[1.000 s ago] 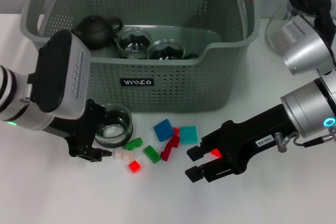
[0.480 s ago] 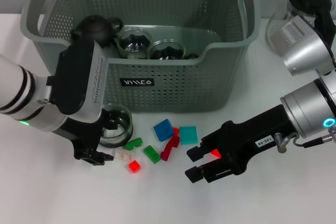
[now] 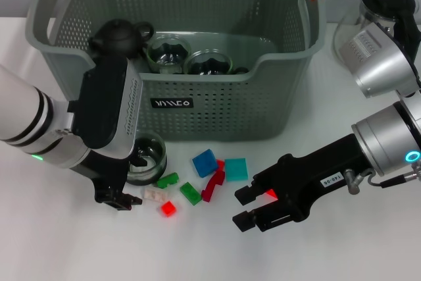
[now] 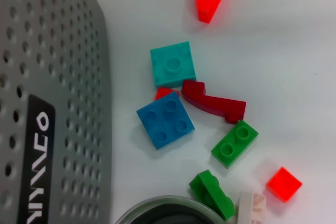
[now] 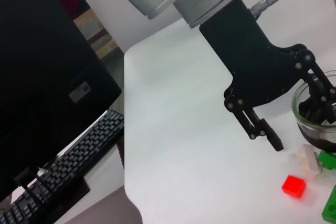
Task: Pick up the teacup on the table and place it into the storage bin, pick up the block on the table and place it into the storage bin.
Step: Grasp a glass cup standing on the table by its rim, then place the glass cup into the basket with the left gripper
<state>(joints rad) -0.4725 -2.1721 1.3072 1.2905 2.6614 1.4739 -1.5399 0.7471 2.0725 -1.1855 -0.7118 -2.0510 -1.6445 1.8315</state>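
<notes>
The glass teacup (image 3: 151, 151) stands on the table in front of the storage bin (image 3: 197, 106); its rim also shows in the left wrist view (image 4: 168, 211). My left gripper (image 3: 131, 182) is open and straddles the cup's wall. In the right wrist view one of its fingers (image 5: 268, 137) hangs outside the teacup (image 5: 307, 129) and the other reaches inside. Several blocks lie to the right: blue (image 3: 204, 162), teal (image 3: 235, 168), dark red (image 3: 213, 185), green (image 3: 190, 193), small red (image 3: 168, 208). My right gripper (image 3: 245, 206) is open well above the table, with an orange-red block (image 3: 270, 193) at its fingers' base.
The bin holds a dark teapot (image 3: 122, 36) and two glass cups (image 3: 168, 54). A glass pitcher (image 3: 378, 4) with a black lid stands at the back right. Beyond the table's edge are a monitor (image 5: 47, 77) and a keyboard (image 5: 63, 177).
My left arm has dipped slightly at the teacup, which has barely shifted. The right arm and the blocks have stayed put.
</notes>
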